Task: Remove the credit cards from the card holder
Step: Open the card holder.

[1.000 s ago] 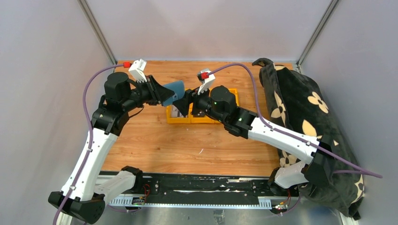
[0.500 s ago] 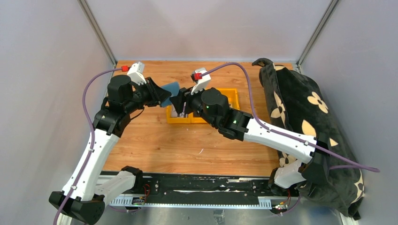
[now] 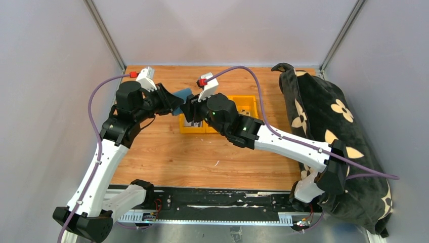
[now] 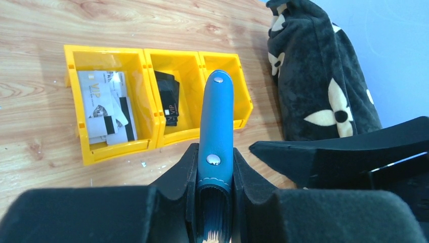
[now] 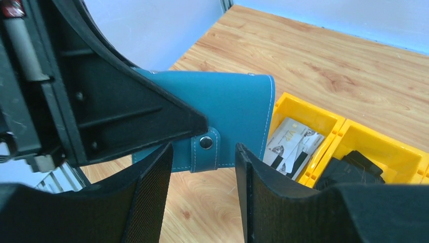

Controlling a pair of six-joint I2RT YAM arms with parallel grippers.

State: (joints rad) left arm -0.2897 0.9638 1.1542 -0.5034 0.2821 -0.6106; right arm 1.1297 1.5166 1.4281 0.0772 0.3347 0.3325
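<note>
My left gripper (image 3: 174,103) is shut on the blue card holder (image 3: 185,94) and holds it on edge above the table; it also shows in the left wrist view (image 4: 216,126), clamped between the fingers (image 4: 178,177), and in the right wrist view (image 5: 227,121). My right gripper (image 5: 202,169) is open, its jaws on either side of the holder's snap tab (image 5: 205,150) without touching it. In the top view the right gripper (image 3: 191,109) sits close against the holder. Pale credit cards (image 4: 103,106) lie in the left yellow bin, dark cards (image 4: 168,96) in the middle bin.
A row of three yellow bins (image 3: 218,127) stands mid-table behind the grippers; the bin row also shows in the left wrist view (image 4: 243,96). A black flower-patterned bag (image 3: 329,126) fills the right side. Grey walls enclose the wooden table (image 3: 202,157).
My right gripper has moved left toward the card holder and now brackets its tab. My left gripper has drawn the holder slightly left and lower.
</note>
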